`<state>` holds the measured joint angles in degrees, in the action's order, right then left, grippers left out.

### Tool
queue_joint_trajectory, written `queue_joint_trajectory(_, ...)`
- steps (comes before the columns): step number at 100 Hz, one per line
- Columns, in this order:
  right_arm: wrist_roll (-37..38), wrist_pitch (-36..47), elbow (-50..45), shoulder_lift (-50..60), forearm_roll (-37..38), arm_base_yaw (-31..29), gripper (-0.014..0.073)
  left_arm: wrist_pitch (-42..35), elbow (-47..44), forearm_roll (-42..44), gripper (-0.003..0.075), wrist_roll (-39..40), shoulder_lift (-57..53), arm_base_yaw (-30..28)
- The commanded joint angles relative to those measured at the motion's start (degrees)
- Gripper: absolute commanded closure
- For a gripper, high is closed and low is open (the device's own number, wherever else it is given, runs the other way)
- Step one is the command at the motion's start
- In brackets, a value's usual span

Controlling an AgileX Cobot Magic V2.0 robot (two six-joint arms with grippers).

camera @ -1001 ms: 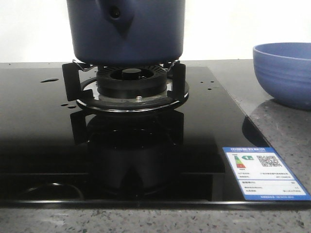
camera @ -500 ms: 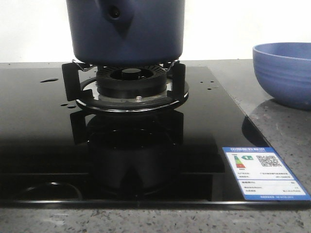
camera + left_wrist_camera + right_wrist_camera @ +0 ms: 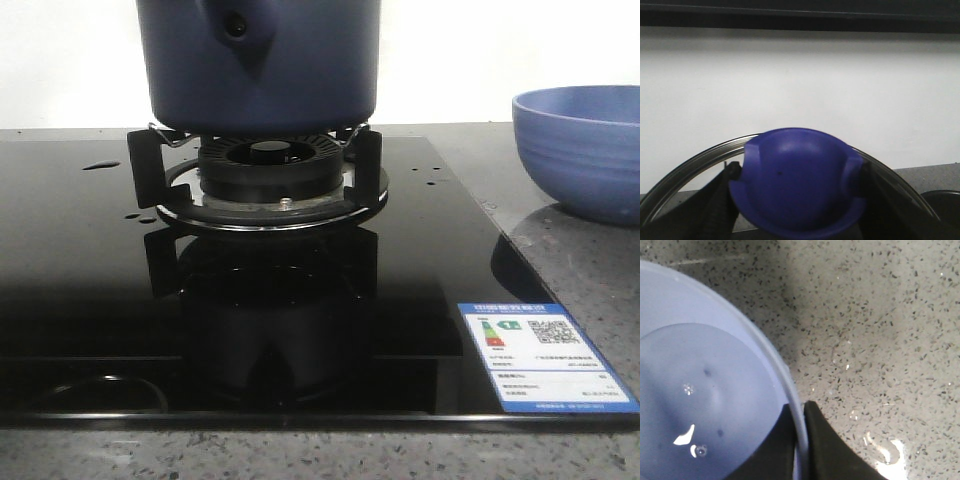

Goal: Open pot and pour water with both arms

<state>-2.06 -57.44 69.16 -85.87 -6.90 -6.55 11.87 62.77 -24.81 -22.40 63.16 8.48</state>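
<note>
In the front view you see the large dark navy-blue cylindrical pot point(image 3: 258, 62) sitting on the black metal pan support point(image 3: 255, 165) of the burner, its tapered handle socket with the round hole facing you. The burner stands on a glossy black glass hob point(image 3: 90, 290), which mirrors the pot and support. Small glossy drops and a little puddle of water point(image 3: 101, 165) lie on the glass to the left of the burner, with a few more specks on the right side. A blue and white energy label point(image 3: 543, 355) is stuck to the hob's near right corner. On the speckled grey stone counter point(image 3: 580, 270) to the right of the hob stands a lighter blue ribbed bowl point(image 3: 578, 150), well apart from the pot. Neither arm shows in this view.

In the left wrist view your left pincer point(image 3: 795, 220) has its dark fingers point(image 3: 720, 210) set on either side of a rounded blue knob point(image 3: 797, 187), and they appear closed on it. The knob sits at the middle of a round glass lid with a metal rim point(image 3: 687, 167), seen against a white wall. The pot itself is out of this view.

In the right wrist view your right pincer point(image 3: 800, 440) is pinched on the bowl's rim, one black finger point(image 3: 827, 450) outside the wall and the other inside, nearly closed. The bowl's pale blue inside shows a few bright glints. Beside it the counter carries some wet, shiny spots point(image 3: 882, 450).
</note>
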Motion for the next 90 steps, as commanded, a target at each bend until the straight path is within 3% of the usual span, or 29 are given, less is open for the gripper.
queue_joint_trajectory(1, -0.41, 0.69, 2.67, 3.04, -1.66, -0.29, 0.0662, -6.4, 2.29, -0.43, 0.033, 0.03, -1.48, -0.05)
queue_joint_trajectory(23, -1.38, -4.8, 10.72, 3.05, -6.48, -0.2, 0.0662, -6.4, 2.29, -0.43, 0.033, 0.03, -1.02, -0.05)
queue_joint_trajectory(52, -4.14, -9.12, 23.18, 2.68, -18.94, 0.82, 0.0659, -6.48, 2.29, -0.43, 0.033, 0.03, -0.66, -0.05)
queue_joint_trajectory(90, -4.14, -6.33, 35.98, -1.49, -19.51, 15.39, 0.0659, -6.48, 2.29, -0.43, 0.033, 0.03, -0.66, -0.05)
